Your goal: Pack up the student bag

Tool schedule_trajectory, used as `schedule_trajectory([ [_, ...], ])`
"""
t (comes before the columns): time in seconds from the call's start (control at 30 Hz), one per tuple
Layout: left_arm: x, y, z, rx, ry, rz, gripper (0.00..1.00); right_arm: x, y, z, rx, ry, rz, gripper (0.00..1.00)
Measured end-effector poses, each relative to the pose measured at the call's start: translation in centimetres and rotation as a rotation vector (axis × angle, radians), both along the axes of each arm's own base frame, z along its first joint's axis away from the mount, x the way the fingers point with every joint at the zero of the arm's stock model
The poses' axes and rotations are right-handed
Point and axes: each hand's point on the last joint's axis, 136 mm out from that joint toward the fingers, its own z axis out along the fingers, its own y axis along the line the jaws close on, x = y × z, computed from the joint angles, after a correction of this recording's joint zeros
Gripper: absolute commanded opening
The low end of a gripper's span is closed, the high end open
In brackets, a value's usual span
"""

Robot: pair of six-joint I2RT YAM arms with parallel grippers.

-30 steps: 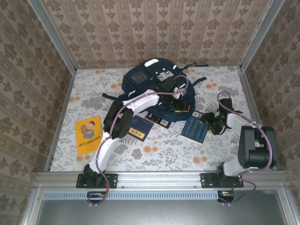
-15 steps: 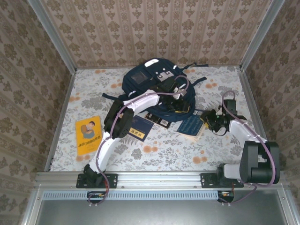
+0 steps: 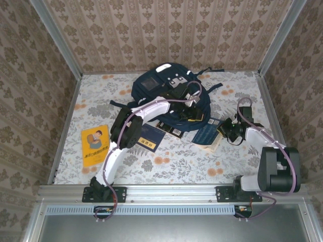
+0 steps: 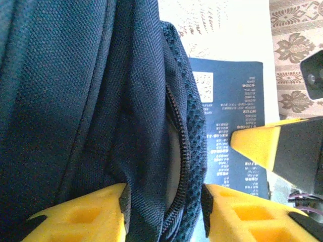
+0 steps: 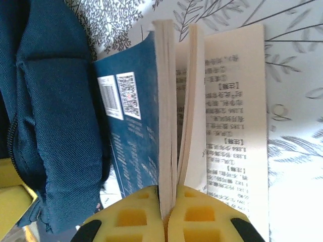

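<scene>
Over the table (image 3: 176,164), on the top camera, I see the student bag (image 3: 166,91) lying at the far middle of a white cloth (image 3: 237,96) printed with grey leaves and orange blossoms. Beige damask wallpaper (image 3: 166,30) in an aluminium frame (image 3: 60,45) closes three sides. A yellow book (image 3: 95,145) with a cartoon figure and vertical characters I cannot read lies at the left, well apart from the bag. My left fingers (image 3: 196,112) sit at the bag's near edge, and my right fingers (image 3: 223,130) are at a navy book (image 3: 207,135) just right of it.

On the left wrist camera, the left fingers (image 4: 214,206) are open around the bag's (image 4: 75,101) zipped mesh edge. Beyond it, the navy book (image 4: 237,116) shows a QR code and white print too fine to read.

On the right wrist camera, the right fingers (image 5: 174,222) are closed on a thin sheaf of the navy book's (image 5: 133,146) pages. Its cover carries a barcode and a QR code just beside the bag (image 5: 50,111), and the open page shows bracketed headings in East Asian characters.
</scene>
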Motion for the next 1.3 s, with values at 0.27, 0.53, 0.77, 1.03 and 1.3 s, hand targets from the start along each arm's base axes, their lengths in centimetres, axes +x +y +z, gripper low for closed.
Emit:
schedule_trajectory([
  [0.27, 1.5, 4.1, 6.3, -0.041, -0.014, 0.084, 0.59, -0.2, -2.3, 8.4, -0.169, -0.193, -0.060, 0.00],
  [0.53, 4.0, 7.1, 13.2, -0.141, -0.103, 0.159, 0.72, 0.9, 1.4, 17.9, -0.130, -0.475, 0.069, 0.00],
  [0.77, 3.5, 5.5, 15.7, -0.297, -0.029, 0.128, 0.71, 2.5, 6.0, 23.5, 0.054, -0.662, 0.218, 0.00],
  [1.03, 2.7, 3.9, 17.2, -0.471, 0.067, 0.097, 0.63, 3.5, 7.8, 25.3, 0.211, -0.735, 0.244, 0.00],
  [1.3, 2.3, 2.7, 19.3, -0.609, 0.126, 0.065, 0.44, 5.0, 8.3, 24.4, 0.290, -0.707, 0.224, 0.00],
])
